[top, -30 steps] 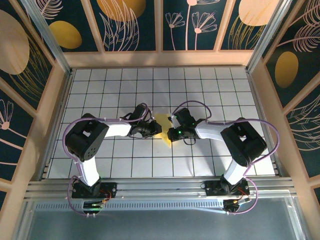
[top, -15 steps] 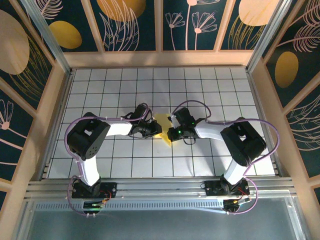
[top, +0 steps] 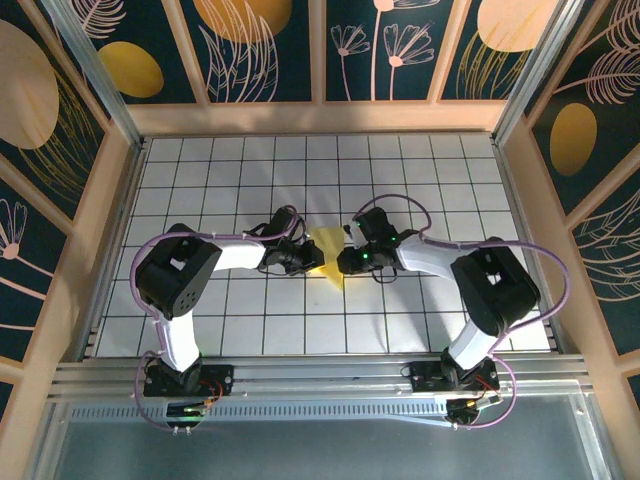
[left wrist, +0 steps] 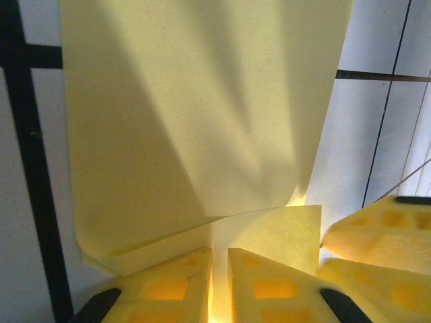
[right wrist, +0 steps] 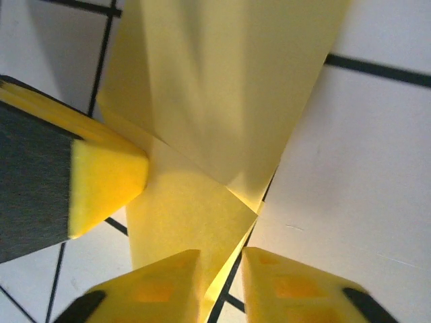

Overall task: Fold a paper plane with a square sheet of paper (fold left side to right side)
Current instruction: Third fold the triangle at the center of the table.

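Note:
The square sheet of paper lies mid-table as a creased, folded pale-yellow shape that tapers to a point toward the near side. My left gripper meets it from the left. In the left wrist view that gripper is shut on a raised flap of the paper. From the right comes my right gripper. In the right wrist view its jaws stand slightly apart, with a folded edge of the paper standing loose in the gap. The left gripper's pad touches the paper beside it.
The table is white with a black grid. Wooden walls close in the back and both sides. An aluminium rail runs along the near edge by the arm bases. Free tiles lie all around the paper.
The right gripper's jaws have parted, letting go of the paper's edge. Its wrist has drawn back a little to the right, so more of the paper shows. The left gripper keeps its hold.

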Action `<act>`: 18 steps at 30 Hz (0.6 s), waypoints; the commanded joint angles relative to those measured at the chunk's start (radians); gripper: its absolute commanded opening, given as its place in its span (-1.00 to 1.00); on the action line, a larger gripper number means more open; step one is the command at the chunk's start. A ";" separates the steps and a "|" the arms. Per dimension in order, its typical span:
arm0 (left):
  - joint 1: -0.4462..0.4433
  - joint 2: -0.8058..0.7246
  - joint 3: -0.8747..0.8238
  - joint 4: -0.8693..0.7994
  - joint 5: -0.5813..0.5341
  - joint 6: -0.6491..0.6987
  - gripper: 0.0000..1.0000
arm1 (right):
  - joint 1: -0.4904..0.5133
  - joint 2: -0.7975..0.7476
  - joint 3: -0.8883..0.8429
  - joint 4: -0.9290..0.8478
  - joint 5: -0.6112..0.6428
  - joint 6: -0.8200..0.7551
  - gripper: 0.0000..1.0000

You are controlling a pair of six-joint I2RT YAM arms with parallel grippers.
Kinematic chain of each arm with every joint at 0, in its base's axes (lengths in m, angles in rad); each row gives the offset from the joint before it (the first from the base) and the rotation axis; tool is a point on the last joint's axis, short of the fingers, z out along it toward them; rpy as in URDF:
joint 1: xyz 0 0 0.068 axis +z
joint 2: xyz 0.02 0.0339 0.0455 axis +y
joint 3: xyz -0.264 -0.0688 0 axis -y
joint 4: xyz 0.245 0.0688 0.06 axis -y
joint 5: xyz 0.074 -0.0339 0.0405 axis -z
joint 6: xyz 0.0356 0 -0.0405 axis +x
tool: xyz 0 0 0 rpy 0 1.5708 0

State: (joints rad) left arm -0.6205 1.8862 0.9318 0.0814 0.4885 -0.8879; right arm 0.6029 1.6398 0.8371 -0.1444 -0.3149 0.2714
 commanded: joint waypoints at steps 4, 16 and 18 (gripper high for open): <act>-0.002 0.030 0.007 -0.065 -0.035 0.015 -0.71 | -0.026 -0.098 0.021 -0.111 -0.037 0.007 -0.38; -0.002 0.020 0.003 -0.065 -0.041 0.015 -0.71 | 0.011 -0.064 -0.016 -0.066 -0.334 0.164 -0.92; -0.002 0.020 0.004 -0.065 -0.041 0.014 -0.71 | 0.011 -0.040 -0.010 -0.060 -0.334 0.164 -0.92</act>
State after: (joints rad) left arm -0.6205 1.8862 0.9333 0.0776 0.4858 -0.8875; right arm 0.6064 1.5608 0.8349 -0.2146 -0.6029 0.4042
